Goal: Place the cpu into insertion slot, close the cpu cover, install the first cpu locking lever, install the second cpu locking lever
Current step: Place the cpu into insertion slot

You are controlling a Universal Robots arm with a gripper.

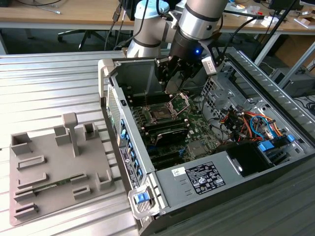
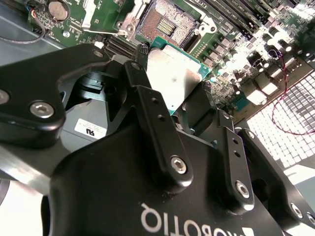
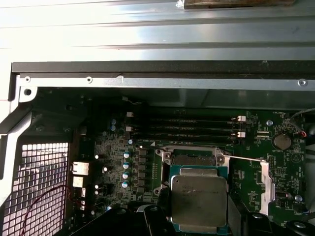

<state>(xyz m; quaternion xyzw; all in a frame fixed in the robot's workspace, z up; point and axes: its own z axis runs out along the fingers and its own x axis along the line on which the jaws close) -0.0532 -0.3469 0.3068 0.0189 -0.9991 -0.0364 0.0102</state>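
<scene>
My gripper (image 2: 173, 86) is clamped on the cpu (image 2: 172, 69), one black finger pressing each of two opposite edges; in the second wrist view my fingers (image 2: 152, 113) frame its silvery-grey top and a thin green border shows round it. In the first wrist view the cpu (image 3: 199, 199) hangs flat between my jaws over the green motherboard (image 3: 110, 162), covering the near part of the insertion slot (image 3: 192, 158), whose far edge and metal rim show just past the chip. The second wrist view shows the insertion slot (image 2: 165, 24) bare, its grid of contacts uncovered, so the chip is held above it and not seated. In the exterior view I reach down into the open computer case (image 1: 129, 147), my gripper (image 1: 172, 81) near the dark square insertion slot (image 1: 160, 114), and the cpu cover (image 1: 180, 102) stands tilted up beside it, open. The long black memory slots (image 3: 192, 127) lie just beyond the socket. At the exterior view's left a grey fixture tray (image 1: 49, 172) sits on the ribbed metal table (image 1: 49, 83), well apart from the case.
</scene>
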